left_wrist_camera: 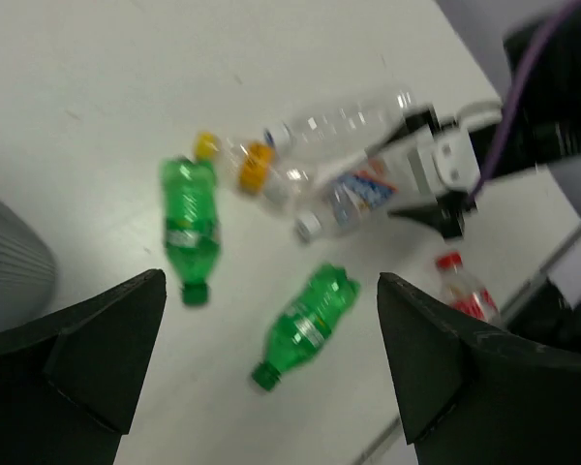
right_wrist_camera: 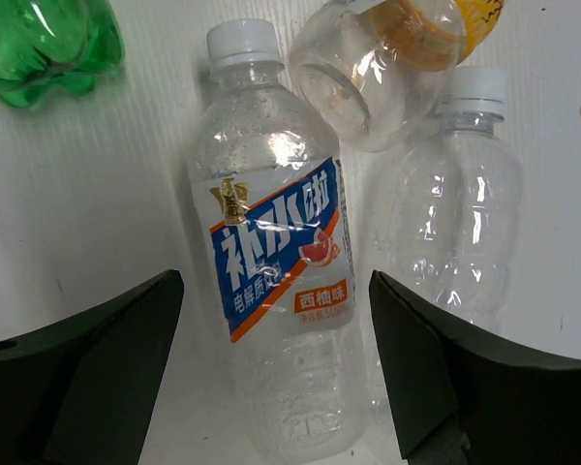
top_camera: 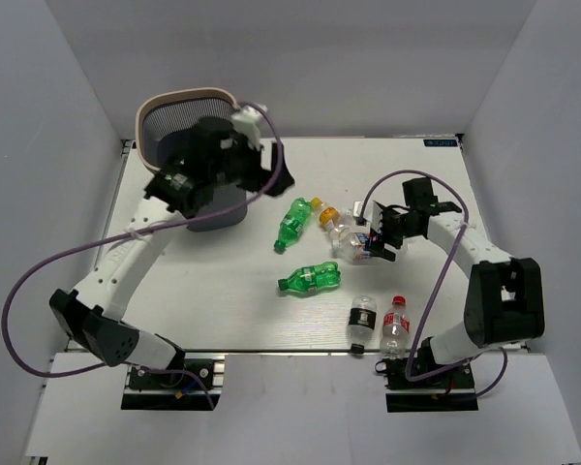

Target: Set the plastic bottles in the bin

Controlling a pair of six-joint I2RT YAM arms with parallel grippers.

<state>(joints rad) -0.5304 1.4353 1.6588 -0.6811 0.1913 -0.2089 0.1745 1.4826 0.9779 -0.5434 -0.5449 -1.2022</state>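
Note:
The bin (top_camera: 174, 105) stands at the far left; its grey wall shows in the left wrist view (left_wrist_camera: 10, 262). My left gripper (top_camera: 274, 174) hangs open and empty beside it, high above the table (left_wrist_camera: 271, 358). Two green bottles (top_camera: 293, 223) (top_camera: 310, 278) lie mid-table, also in the left wrist view (left_wrist_camera: 191, 228) (left_wrist_camera: 307, 325). My right gripper (top_camera: 376, 242) is open, its jaws either side of a clear blue-labelled bottle (right_wrist_camera: 276, 262), not touching it. A clear white-capped bottle (right_wrist_camera: 460, 223) and an orange-labelled one (right_wrist_camera: 387, 58) lie against it.
A black-labelled bottle (top_camera: 362, 323) and a red-white one (top_camera: 395, 327) lie near the table's front edge by the right arm's base. White walls enclose the table on three sides. A purple cable loops off each arm.

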